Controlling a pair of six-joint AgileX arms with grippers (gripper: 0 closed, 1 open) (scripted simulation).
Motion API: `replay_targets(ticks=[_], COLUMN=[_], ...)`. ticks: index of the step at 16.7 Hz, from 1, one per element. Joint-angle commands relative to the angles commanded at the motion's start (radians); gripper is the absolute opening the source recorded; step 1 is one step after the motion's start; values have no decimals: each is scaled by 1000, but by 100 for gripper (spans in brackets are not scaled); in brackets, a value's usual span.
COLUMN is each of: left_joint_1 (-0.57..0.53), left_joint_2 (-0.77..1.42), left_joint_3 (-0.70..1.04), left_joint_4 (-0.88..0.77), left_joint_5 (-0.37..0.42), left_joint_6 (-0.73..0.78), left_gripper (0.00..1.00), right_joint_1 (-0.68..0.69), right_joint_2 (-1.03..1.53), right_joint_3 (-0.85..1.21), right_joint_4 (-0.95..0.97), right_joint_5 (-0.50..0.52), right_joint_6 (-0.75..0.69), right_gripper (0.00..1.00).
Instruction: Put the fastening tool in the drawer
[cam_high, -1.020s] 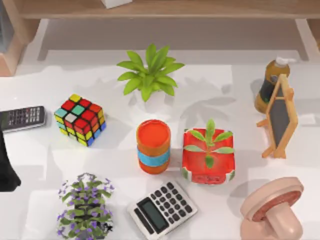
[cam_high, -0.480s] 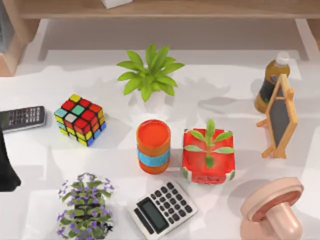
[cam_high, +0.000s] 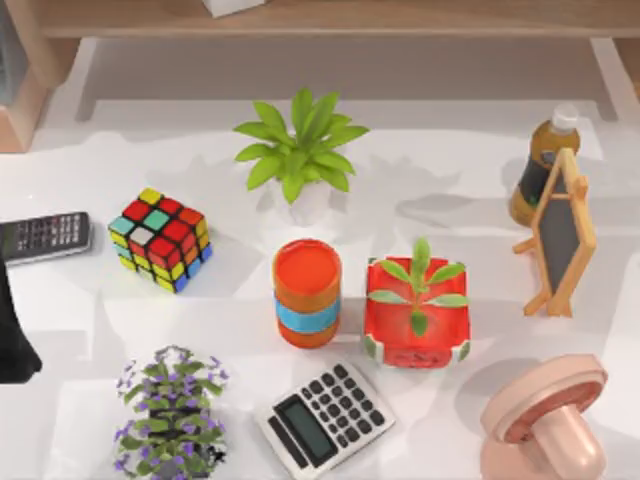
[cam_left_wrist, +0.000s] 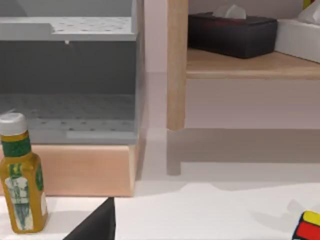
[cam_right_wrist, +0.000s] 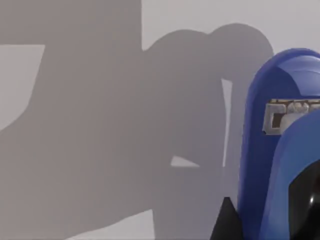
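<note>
Fingers of your right arm: you cannot tell their state beside the blue stapler (cam_right_wrist: 280, 150). Your grey drawer (cam_left_wrist: 67, 80) holds nothing visible. Counter (cam_high: 230, 300) items are unmoved since before.

Top view: taken from above the white table (cam_high: 240, 300), looking down on the cube (cam_high: 160, 238), calculator (cam_high: 324, 418) and plants, with a wooden shelf edge at the far side. Left wrist view: set low near the tabletop and facing level toward a grey drawer cavity (cam_left_wrist: 67, 90) and wooden shelf (cam_left_wrist: 250, 65); it shares the cube's corner (cam_left_wrist: 307, 227) with the top view. Right wrist view: very close, looking past a blue stapler (cam_right_wrist: 282, 150) just ahead of the jaws onto shadowed white surface.
</note>
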Motion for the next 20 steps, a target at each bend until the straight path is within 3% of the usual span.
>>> replay_targets(ticks=[8, 20], left_joint_1=[0, 0], left_joint_2=[0, 0], left_joint_3=[0, 0], left_joint_4=[0, 0], left_joint_5=[0, 0], left_joint_6=[0, 0], left_gripper=[100, 100], right_joint_1=[0, -1], right_joint_2=[0, -15], right_joint_3=[0, -24], right_joint_4=[0, 18], right_joint_5=[0, -6], right_joint_6=[0, -14], right_gripper=[98, 100])
